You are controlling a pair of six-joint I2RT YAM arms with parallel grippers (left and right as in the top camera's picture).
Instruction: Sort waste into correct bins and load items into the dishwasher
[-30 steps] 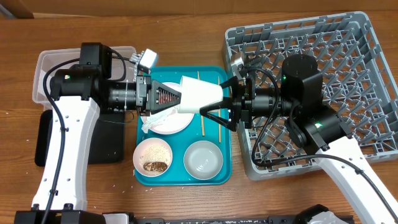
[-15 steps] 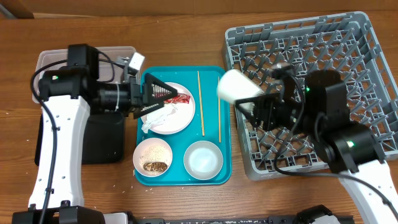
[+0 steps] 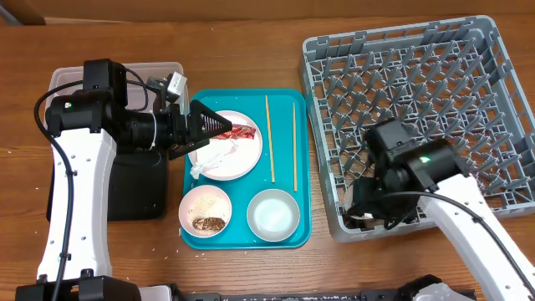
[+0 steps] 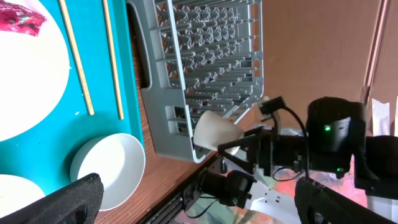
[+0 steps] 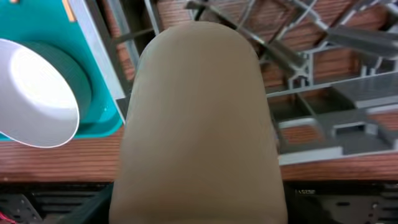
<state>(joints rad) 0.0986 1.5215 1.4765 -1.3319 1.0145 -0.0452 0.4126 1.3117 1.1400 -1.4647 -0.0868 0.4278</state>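
Note:
My right gripper is shut on the small white cup, which fills the right wrist view and hides the fingers. It holds the cup low at the front-left corner of the grey dishwasher rack. From overhead the right arm covers the cup. My left gripper hangs open and empty over the white plate, which carries the red wrapper and the white tissue. Two chopsticks lie right of the plate. A bowl with rice and a brown scrap and an empty white bowl sit in front.
Plate, bowls and chopsticks rest on a teal tray. The clear tub stands at the far left and the black tray in front of it, both partly under my left arm. Upright pegs fill the rack.
My left gripper opened, let go of the cup and drew back to the left. My right gripper carried the cup from above the tray to the rack's front-left corner.

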